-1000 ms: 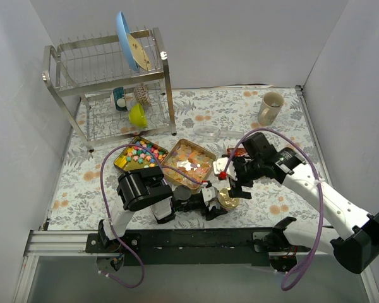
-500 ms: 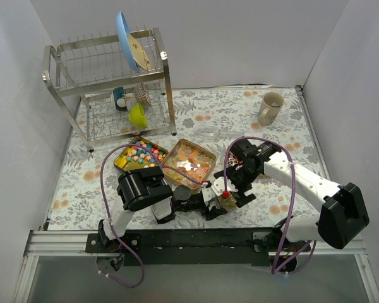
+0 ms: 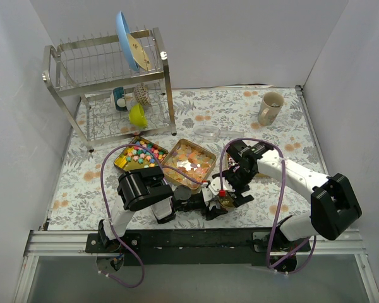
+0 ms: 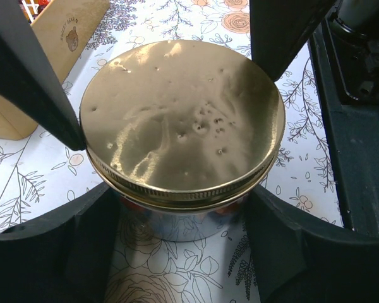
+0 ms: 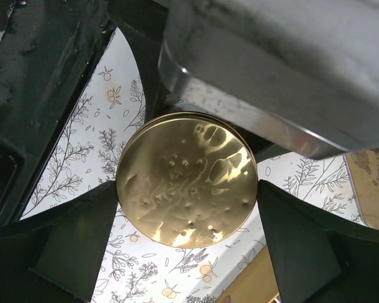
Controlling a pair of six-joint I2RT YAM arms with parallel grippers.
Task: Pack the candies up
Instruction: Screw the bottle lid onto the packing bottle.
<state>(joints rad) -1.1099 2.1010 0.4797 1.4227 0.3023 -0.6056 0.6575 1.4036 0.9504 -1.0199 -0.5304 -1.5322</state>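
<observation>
A glass jar with a gold lid [image 3: 227, 201] stands on the floral cloth near the front edge. My left gripper [image 3: 215, 206] is shut on the jar; its fingers [image 4: 57, 107] hug the glass under the lid [image 4: 183, 113]. Red wrapped candies show through the glass [image 4: 222, 209]. My right gripper [image 3: 231, 190] hangs over the jar, its fingers [image 5: 82, 240] open on either side of the lid [image 5: 186, 177]. Pastel star candies fill one gold tin [image 3: 139, 153]. Orange-yellow wrapped candies fill another tin [image 3: 188, 163].
A wooden box [image 4: 50, 38] sits just behind the jar. A metal dish rack [image 3: 114, 82] with a blue plate [image 3: 126, 41] and a yellow cup [image 3: 137, 115] stands at the back left. A mug [image 3: 270, 107] is at the back right and a clear dish [image 3: 208, 132] lies mid-table.
My right gripper has come down over the jar's lid. The left gripper and the jar have not moved.
</observation>
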